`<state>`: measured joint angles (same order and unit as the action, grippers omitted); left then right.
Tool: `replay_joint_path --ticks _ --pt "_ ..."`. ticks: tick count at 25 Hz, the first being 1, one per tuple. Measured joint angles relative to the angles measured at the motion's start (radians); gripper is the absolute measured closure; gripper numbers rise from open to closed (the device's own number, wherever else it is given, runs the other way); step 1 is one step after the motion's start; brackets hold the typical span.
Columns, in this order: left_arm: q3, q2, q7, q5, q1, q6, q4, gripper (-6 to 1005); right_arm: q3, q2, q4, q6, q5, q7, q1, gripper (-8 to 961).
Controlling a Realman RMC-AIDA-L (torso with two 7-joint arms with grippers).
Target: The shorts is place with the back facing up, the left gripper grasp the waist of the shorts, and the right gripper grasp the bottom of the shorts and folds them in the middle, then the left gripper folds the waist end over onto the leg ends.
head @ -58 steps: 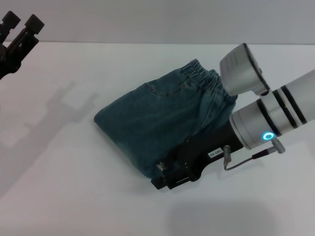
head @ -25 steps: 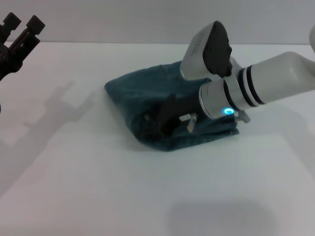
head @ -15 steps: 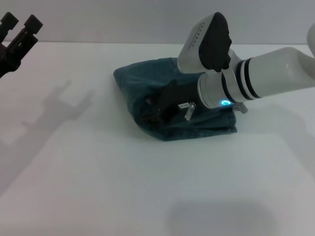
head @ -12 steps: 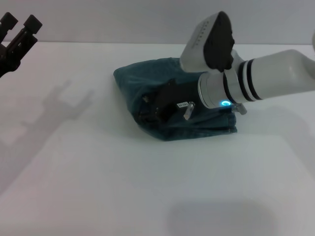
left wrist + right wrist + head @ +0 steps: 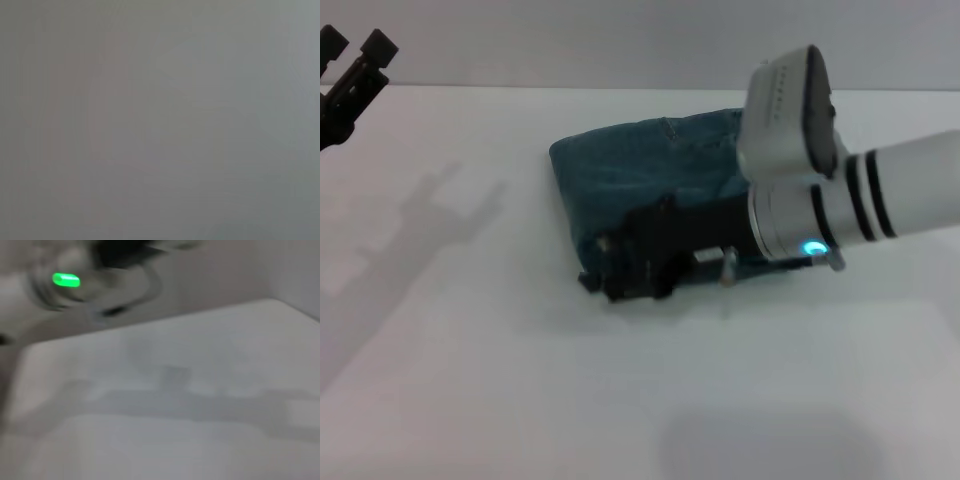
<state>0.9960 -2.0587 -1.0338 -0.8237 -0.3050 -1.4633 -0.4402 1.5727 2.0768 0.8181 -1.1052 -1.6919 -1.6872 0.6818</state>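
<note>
Item: the shorts (image 5: 640,175), folded into a compact blue bundle, lying on the white bench (image 5: 470,380) with the long axis running across my view.

Item: the right gripper (image 5: 625,270). I am holding it low at the bundle's near edge, just touching or barely clear of the denim; its fingers are partly open.

Item: the left gripper (image 5: 355,65). I am keeping it raised well off to the left of the shorts, fingers standing apart and holding nothing. The right arm is far nearer.

Change: half a second ago the right gripper was resting on top of the bundle; it is now sliding off toward the near edge, which I read as a withdrawal.
</note>
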Motion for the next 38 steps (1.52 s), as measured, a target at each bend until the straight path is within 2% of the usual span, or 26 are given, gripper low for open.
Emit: replay_joint_path --ticks 3,7,8,9,10,12,13,14,15,20,23,24,26,27,28,34,38 --pt "-0.009 0.001 0.0 0.0 0.006 0.0 0.0 159 -0.005 -0.003 0.079 -0.124 0.044 0.058 -0.065 405" --pt "-0.02 0.002 0.009 0.0 0.011 0.0 0.0 159 -0.05 -0.004 0.121 -0.198 0.189 0.2 -0.151 406" --pt "-0.021 0.002 0.011 0.0 0.012 0.0 0.0 159 -0.068 -0.004 0.113 -0.201 0.244 0.256 -0.174 406" --pt "-0.022 0.002 0.017 0.0 0.012 0.0 0.0 159 -0.108 -0.003 0.07 -0.202 0.366 0.373 -0.208 406" --pt "-0.025 0.002 0.024 0.0 0.012 0.0 0.0 159 -0.108 -0.003 0.07 -0.202 0.366 0.373 -0.208 406" --pt "-0.035 0.001 0.051 0.0 0.012 0.0 0.004 159 -0.152 -0.001 -0.012 -0.196 0.51 0.496 -0.229 406" --pt "-0.045 0.0 0.071 0.0 0.012 -0.001 0.01 159 -0.171 -0.001 -0.059 -0.194 0.577 0.554 -0.235 406" --pt "-0.061 -0.001 0.094 0.0 0.01 -0.003 0.022 159 -0.2 -0.001 -0.153 -0.195 0.718 0.671 -0.238 406" --pt "-0.061 -0.001 0.094 0.0 0.01 -0.003 0.022 159 -0.2 -0.001 -0.153 -0.195 0.718 0.671 -0.238 406" --pt "-0.133 0.0 0.189 0.0 -0.001 -0.006 0.05 159 -0.214 0.003 -0.341 -0.225 1.086 0.987 -0.243 405" --pt "-0.17 -0.003 0.234 0.001 -0.004 -0.007 0.059 159 -0.21 0.006 -0.433 -0.279 1.276 1.132 -0.239 406" --pt "-0.194 -0.004 0.256 0.007 -0.008 -0.009 0.075 159 -0.209 0.007 -0.494 -0.307 1.384 1.201 -0.233 406" --pt "-0.204 -0.004 0.264 0.011 -0.009 -0.01 0.084 159 -0.21 0.007 -0.515 -0.314 1.429 1.229 -0.232 407" --pt "-0.254 -0.004 0.315 0.049 -0.016 -0.023 0.134 159 -0.212 0.008 -0.536 -0.317 1.473 1.264 -0.232 407" --pt "-0.265 -0.004 0.337 0.065 -0.018 -0.026 0.151 159 -0.216 0.008 -0.56 -0.319 1.517 1.307 -0.232 407" --pt "-0.28 -0.006 0.433 0.151 -0.026 -0.036 0.228 159 -0.225 0.006 -0.633 -0.321 1.747 1.519 -0.245 405" --pt "-0.281 -0.009 0.484 0.197 -0.038 -0.089 0.298 159 -0.237 0.0 -0.658 -0.312 1.856 1.558 -0.238 405"
